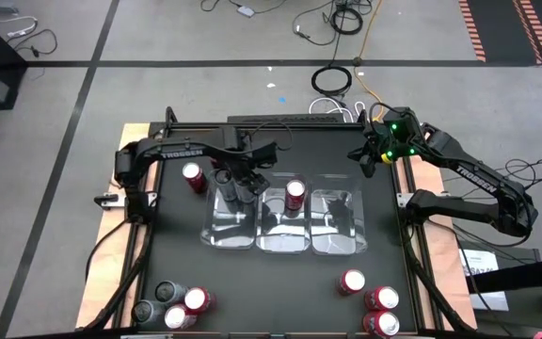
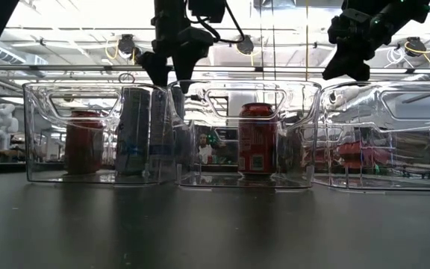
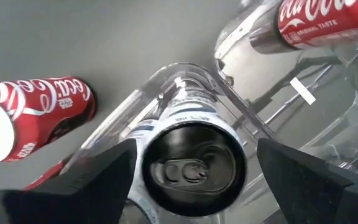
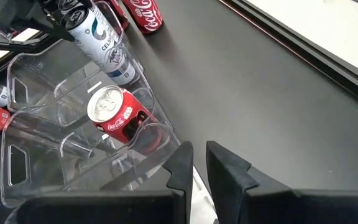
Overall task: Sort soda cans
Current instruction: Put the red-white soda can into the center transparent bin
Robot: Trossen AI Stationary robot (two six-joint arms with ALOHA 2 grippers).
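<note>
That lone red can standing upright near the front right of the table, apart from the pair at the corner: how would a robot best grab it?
From above, I'd guess, closing the fingers across the round sides of the red can just below its silver top. It stands upright with open table on most sides, so a straight descent looks free. The right gripper waits nearer, at the table's far right edge.
</note>
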